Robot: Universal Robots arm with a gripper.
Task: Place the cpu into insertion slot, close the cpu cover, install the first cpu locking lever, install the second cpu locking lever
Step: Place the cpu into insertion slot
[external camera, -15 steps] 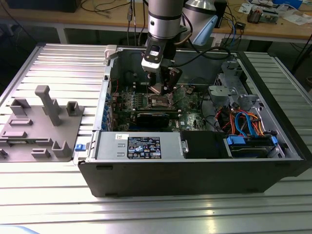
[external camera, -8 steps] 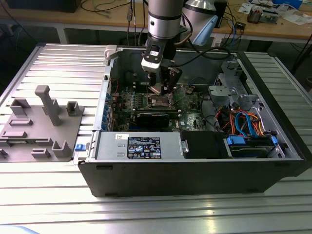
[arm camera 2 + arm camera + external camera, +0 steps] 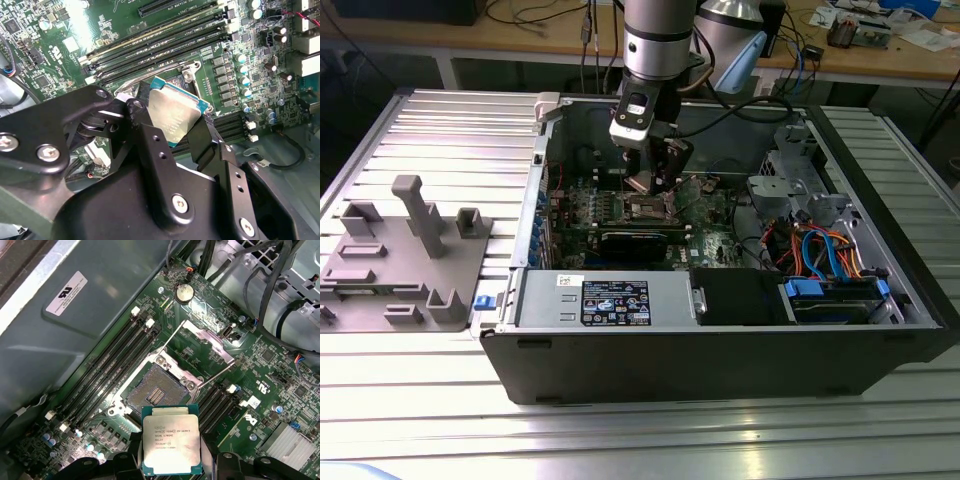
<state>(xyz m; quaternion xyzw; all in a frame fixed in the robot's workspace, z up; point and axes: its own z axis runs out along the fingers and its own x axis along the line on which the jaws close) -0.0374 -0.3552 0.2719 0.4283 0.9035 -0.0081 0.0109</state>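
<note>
The cpu (image 3: 171, 445) is pinched by its edges between the jaws of the gripper (image 3: 171, 114) and is held just above the insertion slot (image 3: 152, 392), not touching it. The slot is set between memory slots (image 3: 115, 365), away from the edges of the motherboard (image 3: 265, 360). The cpu cover (image 3: 207, 342) is stood open beside the slot.

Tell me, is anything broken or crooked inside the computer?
Nothing looks broken or spilled. The cpu is clamped in the gripper, held over the board near the empty insertion slot, not in it yet. The cpu cover is flipped open beside the slot.
</note>
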